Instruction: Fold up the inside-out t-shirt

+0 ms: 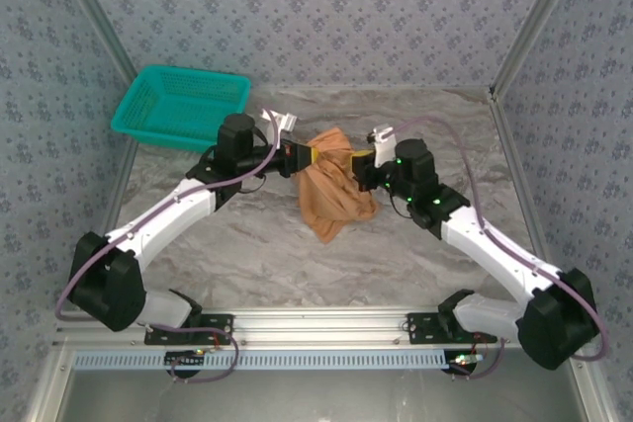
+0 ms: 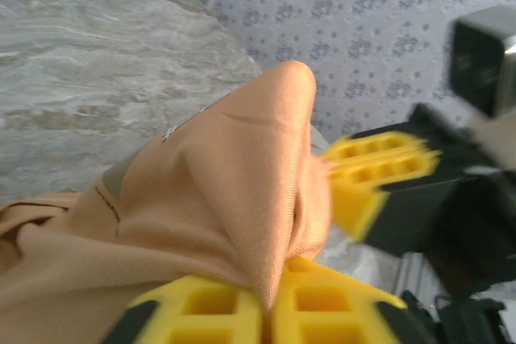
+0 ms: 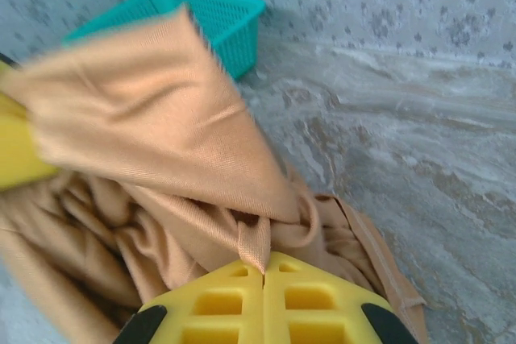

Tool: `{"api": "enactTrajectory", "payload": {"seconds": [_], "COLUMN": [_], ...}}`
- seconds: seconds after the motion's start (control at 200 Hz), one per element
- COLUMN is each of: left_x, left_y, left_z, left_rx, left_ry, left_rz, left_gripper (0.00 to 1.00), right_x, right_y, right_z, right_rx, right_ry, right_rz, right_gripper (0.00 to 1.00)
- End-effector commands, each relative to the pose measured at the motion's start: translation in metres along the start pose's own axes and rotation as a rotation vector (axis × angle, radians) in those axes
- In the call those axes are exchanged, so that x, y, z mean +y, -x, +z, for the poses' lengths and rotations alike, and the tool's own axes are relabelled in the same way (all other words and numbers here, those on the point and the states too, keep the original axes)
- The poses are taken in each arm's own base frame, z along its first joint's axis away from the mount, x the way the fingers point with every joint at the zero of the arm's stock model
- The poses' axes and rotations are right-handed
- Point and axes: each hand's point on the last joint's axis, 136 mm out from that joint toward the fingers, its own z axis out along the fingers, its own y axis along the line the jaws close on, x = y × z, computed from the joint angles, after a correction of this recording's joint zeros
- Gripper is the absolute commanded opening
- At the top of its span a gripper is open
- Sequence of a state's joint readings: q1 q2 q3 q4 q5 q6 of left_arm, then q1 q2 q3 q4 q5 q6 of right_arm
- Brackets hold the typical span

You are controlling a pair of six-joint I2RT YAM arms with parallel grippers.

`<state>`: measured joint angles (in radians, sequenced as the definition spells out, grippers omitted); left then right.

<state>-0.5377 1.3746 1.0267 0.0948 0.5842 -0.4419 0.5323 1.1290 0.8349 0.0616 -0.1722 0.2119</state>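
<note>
Both left gripper, right gripper pinch t-shirt, apparently hanging | grey marbled table | patterned walls | teal basket far-left corner

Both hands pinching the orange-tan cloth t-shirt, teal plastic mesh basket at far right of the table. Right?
No: top view shows the teal plastic mesh basket at far left. Left hand and right hand do both pinch the orange-tan cloth t-shirt.

Bright, even light; soft shadows.
From above everything reads sharp, with only faint shadows on the marble table. Up close the wrist views smear with motion: the t-shirt edge and the right gripper's fingers blur.
</note>
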Motion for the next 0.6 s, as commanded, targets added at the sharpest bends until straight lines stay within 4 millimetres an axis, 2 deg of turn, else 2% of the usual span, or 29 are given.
{"api": "enactTrajectory", "payload": {"seconds": [0.0,0.065,0.16,0.27,0.34,0.425,0.595], "left_x": [0.020,0.028,0.027,0.021,0.017,0.017,0.019], "left_y": [0.004,-0.002,-0.017,-0.046,-0.061,-0.073,-0.093], "left_z": [-0.016,-0.023,-0.027,-0.021,-0.015,-0.005,0.025], "left_rx": [-0.049,-0.055,-0.045,0.001,0.028,0.049,0.119], "left_ry": [0.134,0.188,0.197,0.212,0.224,0.240,0.259], "left_rz": [0.023,0.028,0.030,0.062,0.093,0.112,0.089], "left_gripper": [0.24,0.33,0.47,0.62,0.67,0.69,0.66], "right_x": [0.026,0.028,0.031,0.031,0.031,0.029,0.022], "right_y": [0.041,0.043,0.045,0.047,0.047,0.048,0.045], "right_z": [-0.029,-0.033,-0.032,-0.027,-0.025,-0.024,-0.024], "right_rx": [-0.122,-0.136,-0.159,-0.166,-0.158,-0.151,-0.147], "right_ry": [0.158,0.187,0.225,0.242,0.240,0.233,0.200], "right_rz": [0.098,0.154,0.225,0.269,0.279,0.278,0.285], "right_gripper": [0.00,0.00,0.00,0.00,0.00,0.00,0.00]}}
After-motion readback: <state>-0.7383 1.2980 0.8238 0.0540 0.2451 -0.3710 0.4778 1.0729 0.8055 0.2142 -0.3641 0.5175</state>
